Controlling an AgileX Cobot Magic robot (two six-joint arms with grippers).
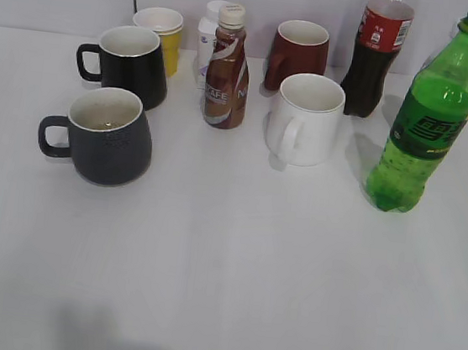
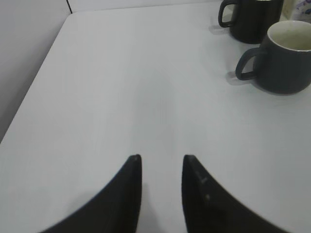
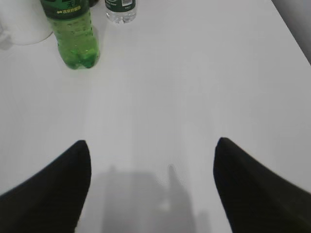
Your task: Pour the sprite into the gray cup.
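The sprite [image 1: 426, 121], a tall green bottle with its cap on, stands upright at the right of the table; its lower part shows in the right wrist view [image 3: 75, 34]. The gray cup [image 1: 107, 137] stands at the left front, handle to the left, and shows in the left wrist view [image 2: 286, 58]. My left gripper [image 2: 161, 158] is open and empty over bare table, well short of the cup. My right gripper [image 3: 153, 143] is wide open and empty, short of the bottle. Neither gripper shows in the exterior view.
Behind the gray cup stands a glossy black mug [image 1: 130, 63]. Also there: a yellow cup [image 1: 161, 36], a brown coffee bottle [image 1: 227, 69], a dark red mug [image 1: 298, 54], a white mug [image 1: 306, 120], a cola bottle [image 1: 376, 52], and a small water bottle [image 3: 120, 9].
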